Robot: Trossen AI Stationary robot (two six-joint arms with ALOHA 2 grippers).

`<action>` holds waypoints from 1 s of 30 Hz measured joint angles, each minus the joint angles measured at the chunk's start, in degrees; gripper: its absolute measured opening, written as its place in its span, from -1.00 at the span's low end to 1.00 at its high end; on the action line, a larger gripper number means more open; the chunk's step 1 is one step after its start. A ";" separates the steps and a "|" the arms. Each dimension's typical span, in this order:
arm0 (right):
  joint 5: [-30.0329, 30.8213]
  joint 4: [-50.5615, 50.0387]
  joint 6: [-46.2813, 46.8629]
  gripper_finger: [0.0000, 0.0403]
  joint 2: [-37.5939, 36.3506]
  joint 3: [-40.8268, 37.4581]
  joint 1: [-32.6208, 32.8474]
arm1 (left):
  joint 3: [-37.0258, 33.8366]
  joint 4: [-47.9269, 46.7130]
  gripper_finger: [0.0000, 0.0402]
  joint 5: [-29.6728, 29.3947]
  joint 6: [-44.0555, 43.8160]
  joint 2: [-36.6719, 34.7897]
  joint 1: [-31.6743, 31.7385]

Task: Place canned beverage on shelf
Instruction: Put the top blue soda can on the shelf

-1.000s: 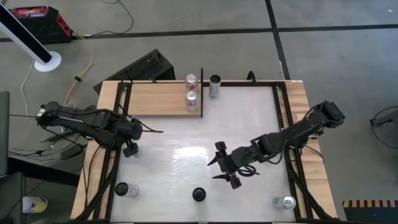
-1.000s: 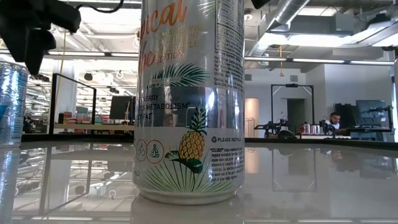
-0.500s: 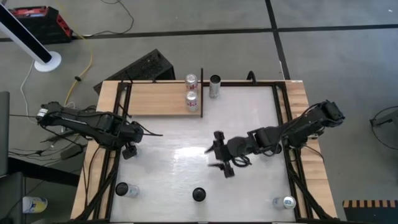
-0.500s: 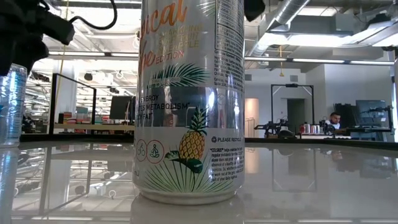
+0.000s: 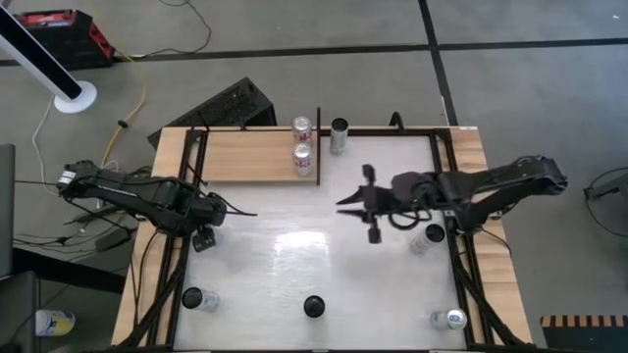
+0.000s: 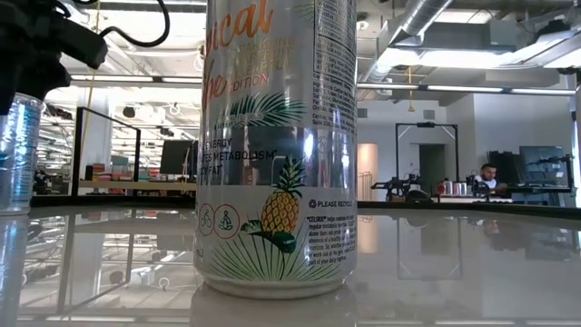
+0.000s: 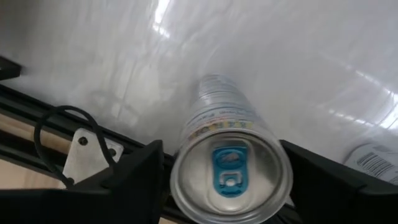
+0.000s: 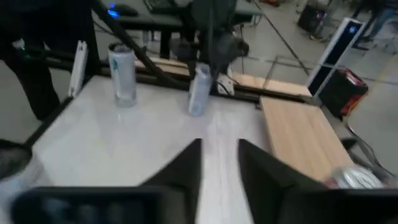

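Observation:
My left gripper (image 5: 206, 236) points down over a clear, blue-tabbed can (image 7: 230, 171) that stands on the white table near its left edge and also shows in the low view (image 6: 16, 154). My right gripper (image 5: 361, 204) hangs above the table's middle, toward the far side. It points toward the left, its fingers a narrow gap apart (image 8: 219, 165) with nothing between them. The pale wooden shelf (image 5: 245, 157) lies at the far left with two cans (image 5: 302, 127) (image 5: 302, 158) beside its black upright (image 5: 319, 147). My left gripper comes from above, pointing down, with one finger (image 7: 140, 180) on each side of the can's upper body just below its rim (image 7: 180, 186). Both fingers lie against the can's sides. The can stands upright with its base on the table.
A dark can (image 5: 339, 135) stands by the shelf's right end. More cans stand at the right (image 5: 424, 238), near right (image 5: 452, 319), near middle (image 5: 313, 307) and near left (image 5: 200, 299). The near-middle one, with a pineapple print (image 6: 277, 145), fills the low view.
My right gripper has risen and swung from the table's middle toward the far edge and the right, uncovering a can by the right edge. It carries nothing. The cans on the table stay where they were.

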 joint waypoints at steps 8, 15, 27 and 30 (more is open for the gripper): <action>0.06 1.89 1.94 -0.80 -7.02 -8.51 -0.45 | 2.26 0.36 0.08 -0.62 0.05 0.01 0.27; 0.04 5.84 4.91 -0.80 -10.17 -15.24 -2.97 | 12.08 1.98 0.08 -5.97 2.92 0.43 5.95; -0.13 7.33 5.09 -0.82 -10.19 -17.59 -4.87 | 34.43 3.15 0.08 -3.74 30.52 21.88 32.20; -0.14 7.01 5.18 -0.82 -10.19 -17.59 -4.87 | 41.29 2.76 0.08 -0.52 35.00 29.68 39.25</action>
